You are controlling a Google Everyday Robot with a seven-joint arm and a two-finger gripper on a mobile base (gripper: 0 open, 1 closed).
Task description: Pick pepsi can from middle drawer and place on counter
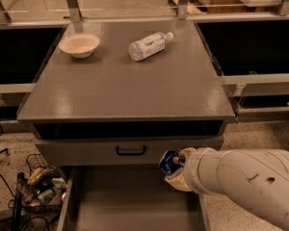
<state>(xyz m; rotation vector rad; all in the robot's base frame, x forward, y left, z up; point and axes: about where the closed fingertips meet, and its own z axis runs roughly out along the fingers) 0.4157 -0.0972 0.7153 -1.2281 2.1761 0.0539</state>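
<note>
The pepsi can (168,161), dark blue with a metal end, is held in my gripper (176,170) at the tip of the white arm. It hangs above the right side of the open middle drawer (127,201), in front of the closed drawer front with the black handle (130,151). The gripper is shut on the can, with its tan fingers (177,182) below and beside it. The counter (125,83) is above and behind the can, its front edge a little higher than the can.
A beige bowl (79,44) sits at the counter's back left and a clear plastic bottle (149,44) lies at back centre. A wire basket of clutter (38,184) stands on the floor left of the drawer. Dark recesses flank the cabinet.
</note>
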